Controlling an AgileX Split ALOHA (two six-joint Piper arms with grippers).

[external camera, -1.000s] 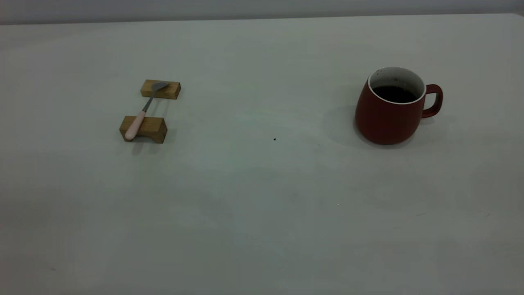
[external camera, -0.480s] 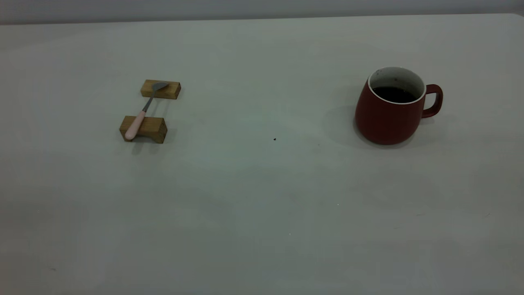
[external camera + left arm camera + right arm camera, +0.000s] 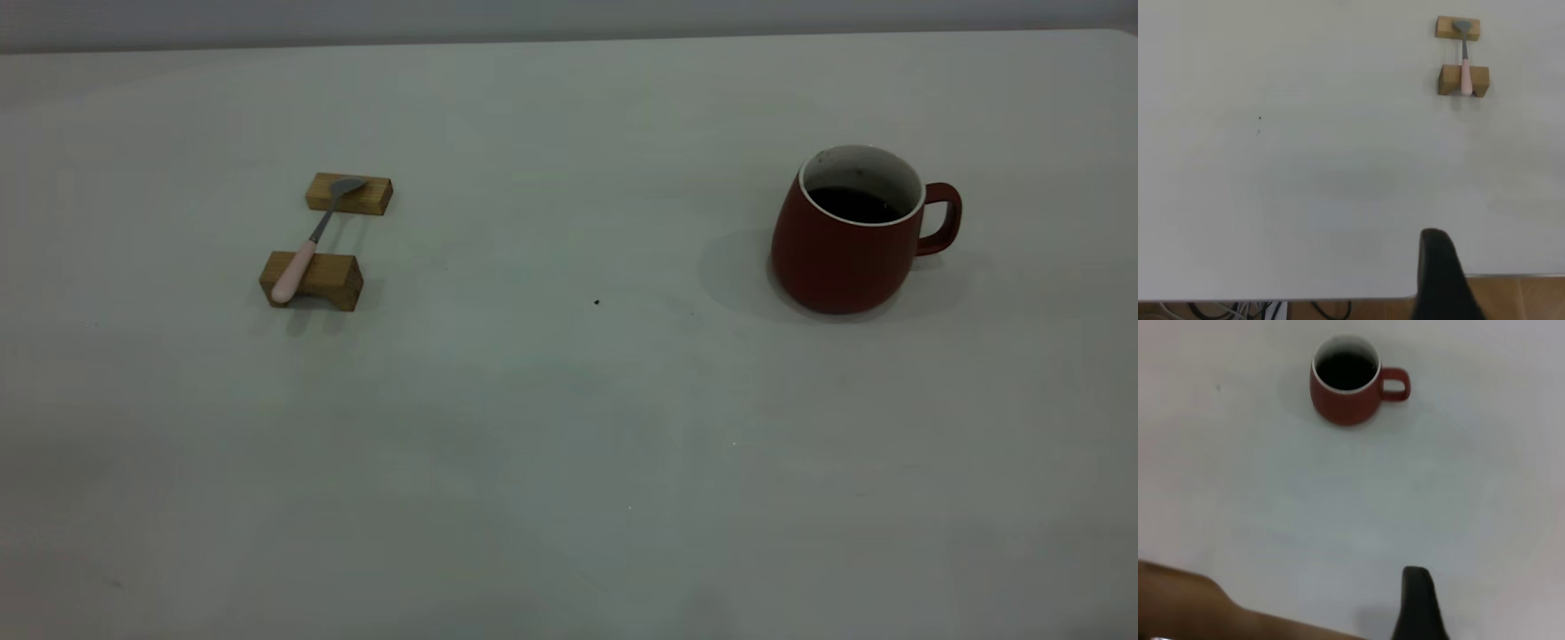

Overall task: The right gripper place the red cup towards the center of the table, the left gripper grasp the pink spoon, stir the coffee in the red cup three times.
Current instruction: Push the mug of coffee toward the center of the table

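Pink spoon (image 3: pixel 308 244) bridging two wooden blocks (image 3: pixel 311 280), bowl away, claw states unclear

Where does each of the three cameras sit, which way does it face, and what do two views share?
Exterior view: outside the rig, angled down across the table; cup right, spoon on blocks left; no robot parts.
Left wrist view: above the table edge, looking at the spoon; one dark finger shows.
Right wrist view: above the table, looking at the cup with coffee; one dark finger shows.
Shared: exterior and left wrist show the spoon; exterior and right wrist, the cup.
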